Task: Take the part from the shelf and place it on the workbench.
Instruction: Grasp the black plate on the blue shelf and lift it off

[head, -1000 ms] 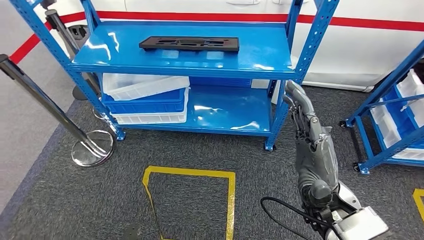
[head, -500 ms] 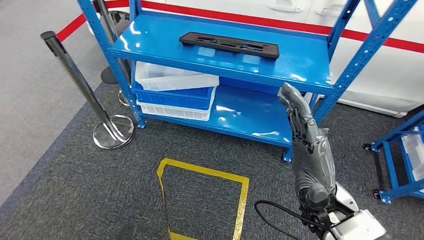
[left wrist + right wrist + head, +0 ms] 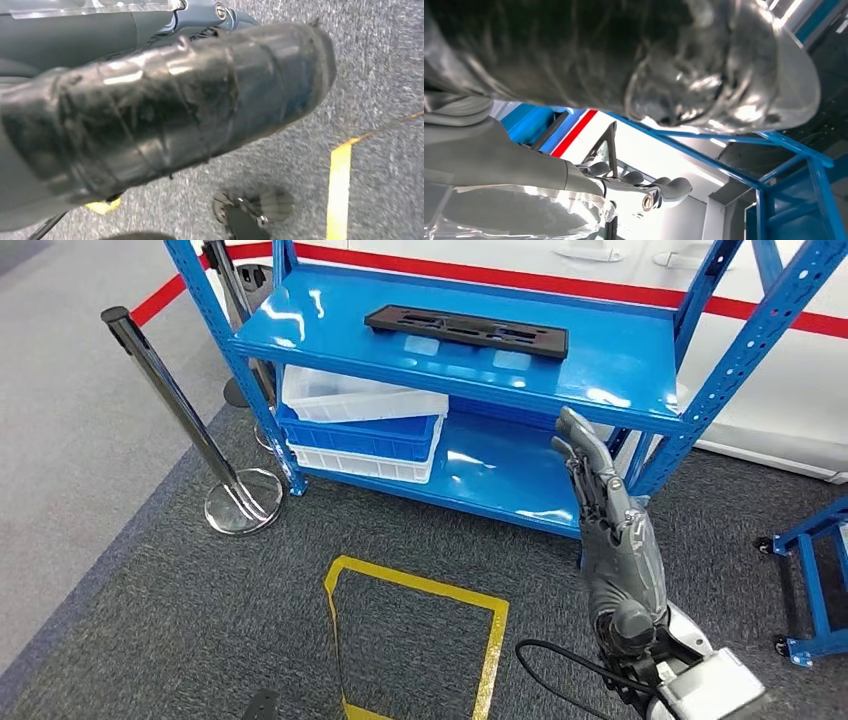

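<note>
The black flat part (image 3: 466, 331) lies lengthwise on the top level of the blue shelf (image 3: 640, 380), towards its back. My right hand (image 3: 600, 495) is raised in front of the shelf's right end, below the top level's front edge and apart from the part. Its fingers (image 3: 644, 187) are stretched out and apart with nothing in them. My left hand (image 3: 210, 12) hangs over the grey carpet; the ribbed cover hides most of it, so how its fingers lie is unclear.
A white bin (image 3: 360, 395), a blue bin (image 3: 360, 432) and another white bin (image 3: 350, 462) are stacked at the lower level's left. A chrome stanchion (image 3: 180, 405) stands left of the shelf. A yellow floor outline (image 3: 420, 585) lies before it; another blue rack (image 3: 815, 580) is at right.
The whole picture has shifted: the camera has moved and the shelf now looks nearer and turned. My right hand stays raised and empty, a little closer to the shelf's front edge.
</note>
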Controlling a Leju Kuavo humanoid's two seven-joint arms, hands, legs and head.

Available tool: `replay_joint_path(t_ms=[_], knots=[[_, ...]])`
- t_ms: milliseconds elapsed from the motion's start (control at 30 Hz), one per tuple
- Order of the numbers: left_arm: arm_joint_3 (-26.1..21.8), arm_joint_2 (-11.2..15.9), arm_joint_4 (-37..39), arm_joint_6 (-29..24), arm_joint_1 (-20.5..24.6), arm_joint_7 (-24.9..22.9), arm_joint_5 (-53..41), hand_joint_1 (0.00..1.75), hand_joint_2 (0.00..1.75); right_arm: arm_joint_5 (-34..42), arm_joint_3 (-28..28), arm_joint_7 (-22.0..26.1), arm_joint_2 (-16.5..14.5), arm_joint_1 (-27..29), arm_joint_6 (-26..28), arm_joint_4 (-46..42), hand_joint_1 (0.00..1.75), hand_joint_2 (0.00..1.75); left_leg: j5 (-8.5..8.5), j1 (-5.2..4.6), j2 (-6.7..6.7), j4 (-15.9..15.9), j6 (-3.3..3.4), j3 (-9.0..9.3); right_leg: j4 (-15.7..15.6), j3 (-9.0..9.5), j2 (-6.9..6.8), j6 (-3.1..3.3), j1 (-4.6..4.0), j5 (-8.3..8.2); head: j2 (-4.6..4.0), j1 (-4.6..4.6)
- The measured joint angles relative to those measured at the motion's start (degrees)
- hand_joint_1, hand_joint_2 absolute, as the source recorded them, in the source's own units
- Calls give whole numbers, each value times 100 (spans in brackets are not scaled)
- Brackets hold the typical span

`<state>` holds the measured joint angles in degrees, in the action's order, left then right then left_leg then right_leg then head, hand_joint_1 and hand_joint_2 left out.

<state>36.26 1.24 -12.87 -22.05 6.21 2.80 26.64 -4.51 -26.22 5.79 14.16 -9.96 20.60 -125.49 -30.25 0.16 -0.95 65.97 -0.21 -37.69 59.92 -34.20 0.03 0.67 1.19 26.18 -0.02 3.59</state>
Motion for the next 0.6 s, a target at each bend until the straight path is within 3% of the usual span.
replay_joint_path(t_ms=[67, 100, 133, 167, 200, 267, 333, 433, 500, 567, 600], knots=[[1, -5, 0, 1, 4, -1, -1, 0, 0, 8, -2, 5, 0, 3, -15, 6, 0, 0, -260, 20, 40, 705, -37, -347, 1, 2, -24, 21, -13, 6, 0, 12], [1, -6, 0, -2, -1, -1, 0, 0, 0, 14, -3, 8, 0, 5, -20, 10, 0, 0, -261, 23, 48, 863, -40, -435, 1, 6, -31, 26, -18, 9, 0, 13], [2, -6, 0, -5, -4, -1, 0, 0, 0, 21, -3, 11, 0, 6, -24, 13, 0, 0, -158, 22, 51, 804, -32, -418, 2, 13, -33, 28, -22, 12, 0, 13], [2, -5, 0, -10, -4, -2, 0, 0, 0, 29, -3, 16, 0, 6, -28, 15, 0, 0, 32, 18, 53, 523, -8, -287, 1, 26, -34, 29, -26, 15, 0, 14], [2, -4, 0, -17, 3, -2, -2, 0, 0, 37, -3, 20, 0, 5, -33, 16, 0, 0, 231, 8, 61, 112, 32, -93, 0, 39, -34, 28, -28, 20, 0, 14], [4, -2, 0, -26, 28, -2, -7, 0, 0, 50, -3, 28, 0, 5, -41, 16, 0, 0, 442, -31, 81, -562, 110, 238, -1, 45, -35, 0, -43, 31, 0, 10], [8, -1, 0, -31, 48, -3, -13, 0, 0, 58, -3, 29, 0, 7, -43, 20, 0, 0, 429, -66, 85, -736, 151, 320, -12, 40, -38, -55, -43, 32, 0, 7], [17, -1, 0, -34, 48, -6, -20, 0, 0, 60, -1, 32, 3, 7, -43, 24, 0, 0, 479, -31, 78, -850, 216, 391, 38, 38, -41, -150, -41, 78, 0, 2], [21, -2, 0, -35, 56, -7, -25, 0, 0, 60, 1, 34, 9, 7, -43, 27, 0, 0, 508, -3, 80, -922, 266, 449, 465, -153, -34, -188, -29, 321, 0, -7], [23, -1, 0, -34, 67, -7, -27, 0, 0, 64, 2, 32, 13, 20, -43, 34, 0, 0, 493, -5, 75, -915, 298, 459, 1168, -516, -25, -216, -15, 622, 0, -11], [23, -2, 0, -31, 66, -7, -28, 0, 0, 68, 2, 30, 15, 29, -43, 40, 0, 0, 477, -5, 70, -899, 299, 461, 1397, -647, -24, -228, -10, 661, 0, -11]])
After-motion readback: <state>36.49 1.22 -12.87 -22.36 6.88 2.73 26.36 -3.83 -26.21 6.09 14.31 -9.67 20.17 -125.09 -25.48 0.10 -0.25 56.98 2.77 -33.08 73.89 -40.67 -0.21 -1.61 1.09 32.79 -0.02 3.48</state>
